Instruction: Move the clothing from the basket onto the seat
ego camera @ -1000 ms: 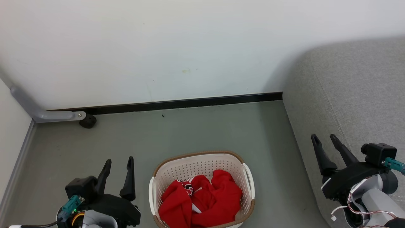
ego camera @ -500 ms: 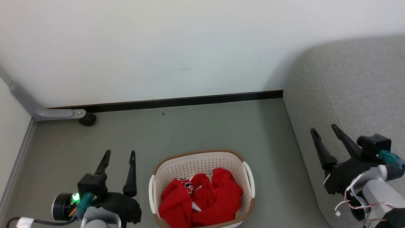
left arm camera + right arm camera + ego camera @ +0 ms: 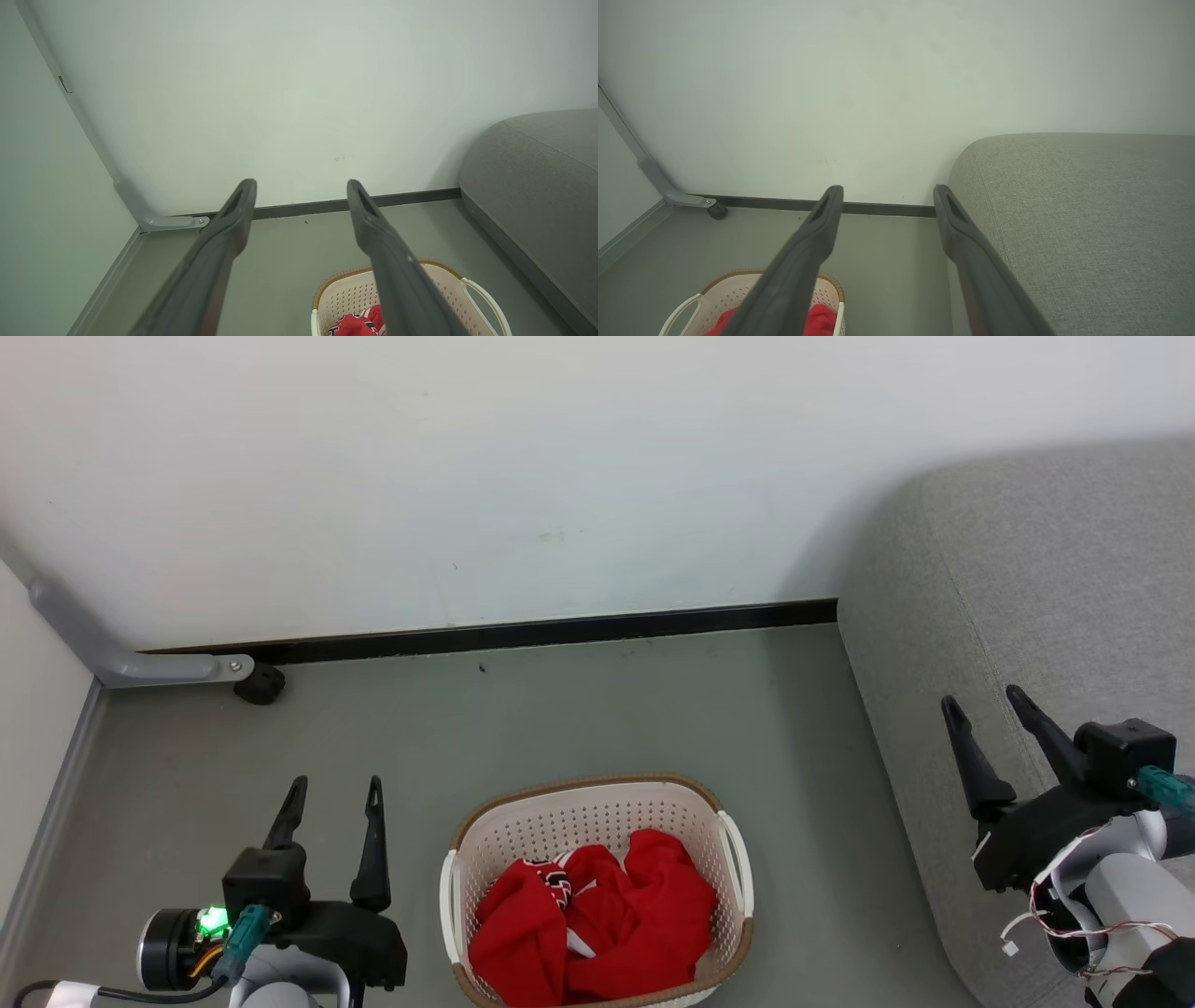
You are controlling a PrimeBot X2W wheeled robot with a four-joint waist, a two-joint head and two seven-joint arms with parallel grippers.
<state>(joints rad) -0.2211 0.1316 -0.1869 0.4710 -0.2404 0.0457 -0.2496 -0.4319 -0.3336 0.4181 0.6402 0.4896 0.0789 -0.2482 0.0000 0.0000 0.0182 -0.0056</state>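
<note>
The cream basket (image 3: 579, 821) with a brown rim stands on the floor at the bottom centre of the head view. The crumpled red clothing (image 3: 607, 924) lies inside it. To the right rises the light-grey seat (image 3: 1055, 579). My left gripper (image 3: 336, 784) is open and empty, left of the basket and apart from it. My right gripper (image 3: 981, 696) is open and empty over the seat's front edge. In the left wrist view, the left gripper (image 3: 301, 183) points at the wall above the basket (image 3: 345, 294). The right gripper (image 3: 888, 188) has the seat (image 3: 1087, 210) at its right.
A white wall with a black baseboard (image 3: 523, 637) closes the far side. A grey metal leg with a black caster (image 3: 260, 683) stands at the back left beside a pale side panel (image 3: 37, 747). Grey floor (image 3: 560, 719) lies between the basket and the wall.
Both grippers have risen a little in the head view, the left drifting slightly left and the right slightly right toward the seat. Both stay open. The basket and clothing have not moved.
</note>
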